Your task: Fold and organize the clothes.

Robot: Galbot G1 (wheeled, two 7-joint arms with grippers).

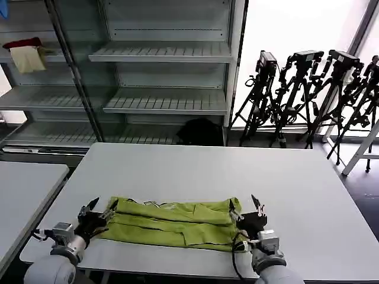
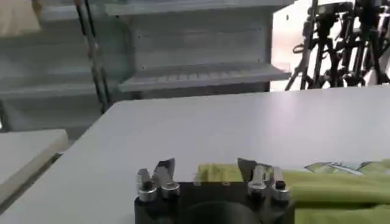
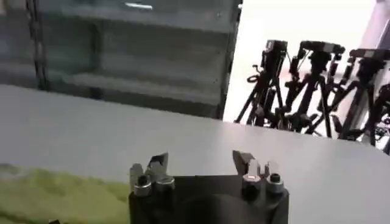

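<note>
One lime-green T-shirt (image 1: 173, 223) folded into flat band; L tool (image 1: 100, 208), R tool (image 1: 247, 209) w/ fingers spread at ends.

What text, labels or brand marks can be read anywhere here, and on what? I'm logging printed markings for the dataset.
None can be read.
The lime-green T-shirt lies folded on the table between the left gripper and right gripper, both open; no lettering shows on it.
The shelving and tripods carry no legible marks.

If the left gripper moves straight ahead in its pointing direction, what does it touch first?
Probably nothing close: the left gripper is open, with bare table ahead. The T-shirt lies to one side.
</note>
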